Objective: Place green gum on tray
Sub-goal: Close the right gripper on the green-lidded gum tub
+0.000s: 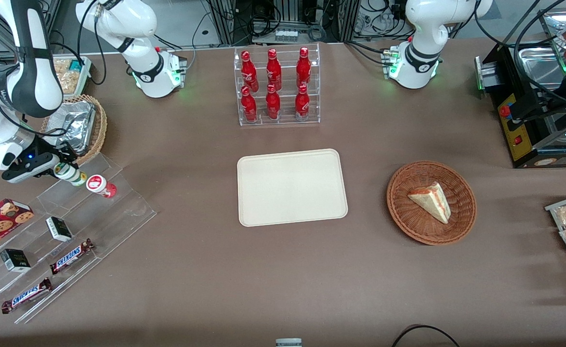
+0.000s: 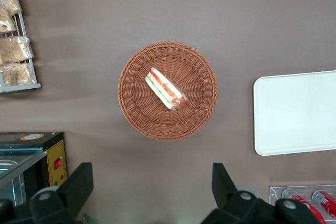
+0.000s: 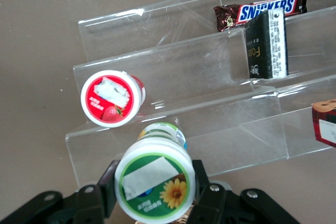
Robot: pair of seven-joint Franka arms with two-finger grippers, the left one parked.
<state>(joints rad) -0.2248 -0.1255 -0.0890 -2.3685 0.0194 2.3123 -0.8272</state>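
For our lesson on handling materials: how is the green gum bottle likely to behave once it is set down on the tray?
The green gum, held in the claw above the clear stepped stand, looks rigid, so it should not flex. Being cylindrical, it would probably roll if laid sideways. The tray is flat with a low rim, so upright it likely stands steady.

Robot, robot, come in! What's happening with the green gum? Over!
Tool shut on small green-and-white gum bottle, above the clear stepped rack. Red-lidded bottle right beside it. Cream rectangular tray bare, waiting.

The right arm (image 1: pixel 3 91) is clad in glossy white shells with black joint bands and black cables; the gripper (image 1: pixel 63 166) is black, with a blue light.
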